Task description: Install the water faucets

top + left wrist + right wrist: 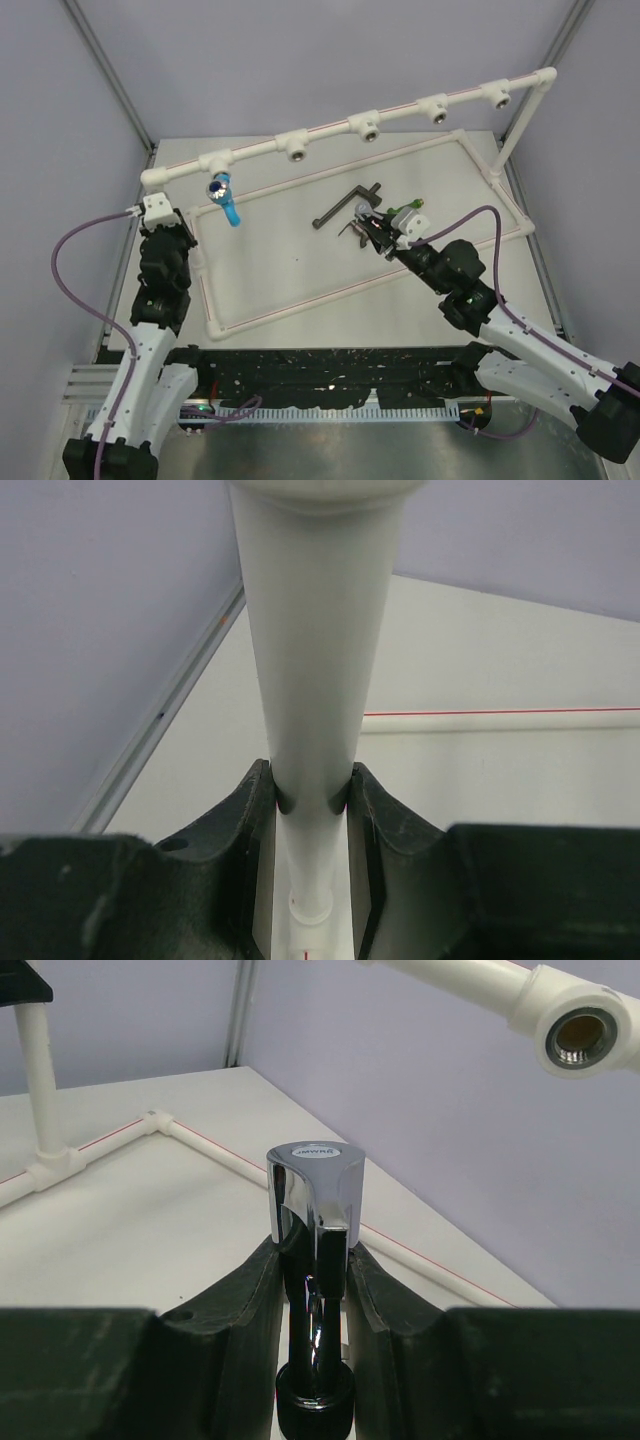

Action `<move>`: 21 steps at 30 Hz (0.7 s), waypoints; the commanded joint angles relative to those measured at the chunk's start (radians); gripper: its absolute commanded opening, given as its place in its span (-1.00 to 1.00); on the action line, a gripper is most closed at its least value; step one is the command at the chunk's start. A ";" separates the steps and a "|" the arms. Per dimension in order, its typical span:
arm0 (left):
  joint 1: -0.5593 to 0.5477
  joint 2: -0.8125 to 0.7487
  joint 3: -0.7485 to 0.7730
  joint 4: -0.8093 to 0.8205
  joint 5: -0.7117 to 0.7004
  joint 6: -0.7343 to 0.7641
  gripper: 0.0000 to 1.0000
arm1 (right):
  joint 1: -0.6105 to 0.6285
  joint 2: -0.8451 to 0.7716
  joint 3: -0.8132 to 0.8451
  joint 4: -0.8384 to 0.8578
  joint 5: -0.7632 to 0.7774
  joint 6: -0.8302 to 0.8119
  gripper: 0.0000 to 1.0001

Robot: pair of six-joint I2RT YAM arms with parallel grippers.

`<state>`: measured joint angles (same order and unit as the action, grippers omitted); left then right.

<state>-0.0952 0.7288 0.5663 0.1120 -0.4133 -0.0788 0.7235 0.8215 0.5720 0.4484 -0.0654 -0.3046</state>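
Closest to the lens, the right gripper (316,1260) has its dark fingers (262,1290) clamped on the chrome faucet (315,1185). It holds the tap upright by its body, with the capped head standing clear above the jaws. From overhead, that tap sits over the middle of the table (290,285), well short of the raised bar of the white pipe frame (330,133). Across the way, the left gripper (312,792) is closed around the frame's upright post (315,630) at the left end, which looks to me like bracing it. As for progress, I'd call it early. The blue faucet (225,200) hangs at the leftmost fitting and appears to be seated there, though I can't see its threads. The four sockets (295,152) further along the bar are empty, and the one visible from the right wrist shows bare thread inside. A dark brown-grey faucet (345,208) lies loose on the table, just beside the right gripper. I can pick out a green tap there too. So one seems to be in, one is in hand and not yet at a socket, and the rest of the bar waits.
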 commanded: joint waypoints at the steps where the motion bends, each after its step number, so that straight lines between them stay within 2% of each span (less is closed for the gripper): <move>1: 0.000 -0.149 0.073 -0.185 0.056 -0.078 -1.00 | 0.040 0.008 0.063 0.093 0.009 -0.068 -0.90; 7: -0.012 -0.255 0.083 -0.415 0.159 -0.114 -1.00 | 0.131 0.039 0.112 0.114 0.062 -0.204 -0.90; 12: -0.070 -0.307 0.076 -0.491 0.275 -0.174 -0.99 | 0.174 0.064 0.138 0.150 0.104 -0.246 -0.90; 14: -0.093 -0.321 0.076 -0.509 0.318 -0.188 -0.89 | 0.185 0.068 0.143 0.153 0.110 -0.251 -0.90; 15: -0.103 -0.331 0.079 -0.529 0.339 -0.185 -0.80 | 0.188 0.070 0.141 0.153 0.110 -0.251 -0.90; 19: -0.103 -0.411 0.095 -0.586 0.335 -0.121 0.10 | 0.202 0.061 0.132 0.153 0.101 -0.254 -0.90; 21: -0.104 -0.459 0.109 -0.591 0.297 -0.070 0.41 | 0.206 0.054 0.132 0.148 0.104 -0.260 -0.90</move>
<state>-0.1860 0.3454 0.6209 -0.4305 -0.1818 -0.1890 0.9169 0.8948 0.6643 0.5133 0.0181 -0.5369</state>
